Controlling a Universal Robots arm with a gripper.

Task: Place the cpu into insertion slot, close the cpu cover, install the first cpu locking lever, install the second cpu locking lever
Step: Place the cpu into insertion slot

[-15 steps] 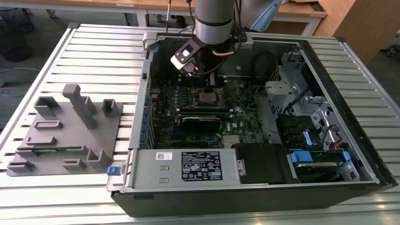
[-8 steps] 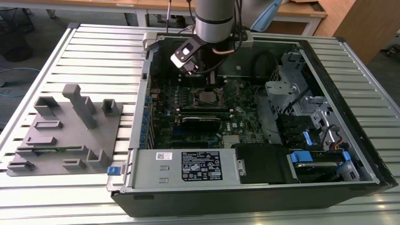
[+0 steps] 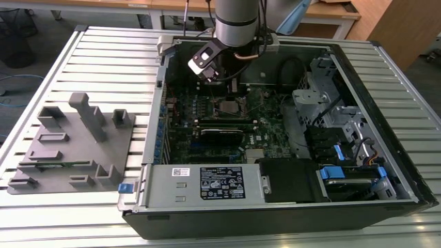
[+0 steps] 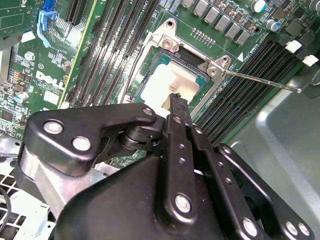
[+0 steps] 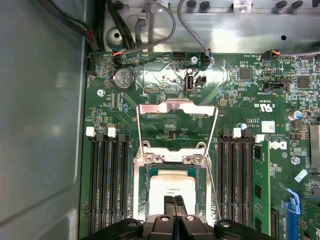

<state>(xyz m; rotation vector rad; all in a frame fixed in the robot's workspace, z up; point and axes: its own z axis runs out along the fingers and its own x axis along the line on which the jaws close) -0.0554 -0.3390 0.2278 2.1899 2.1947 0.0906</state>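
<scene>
- Since the chip [image 5: 172, 185] lies flat inside the socket [image 5: 139, 192] on the green board [image 5: 165, 75], the step in hand reads as finishing the placement. The cover [image 5: 176, 106] stands swung back from the socket and is not yet closed.
- To do this well, I judge the chip should sit level, with all four edges inside the socket walls and none riding up on the rim.
- Any touch from above ought to be light and straight down, since the contacts beneath are likely delicate.
- A sideways nudge could skew the chip, so motion near it is best kept vertical.
- A thin wire lever [image 4: 260, 80] juts out unlatched from a corner of the socket, over the long black memory slots [image 4: 235, 97]. It is worth keeping clear of.
- The claw [image 5: 175, 202] has its two fingers pressed together with nothing between them.
- Its tip hangs over the near edge of the chip's pale top in both wrist views. Whether it touches the metal or hovers just above, I cannot tell.
- In the exterior view the claw [image 3: 232, 95] reaches down into the open computer case [image 3: 276, 227] at the upper middle of the frame.
- The case rests on the slatted counter [image 3: 103, 57], with a grey parts tray [image 3: 69, 150] toward the exterior view's left.
</scene>
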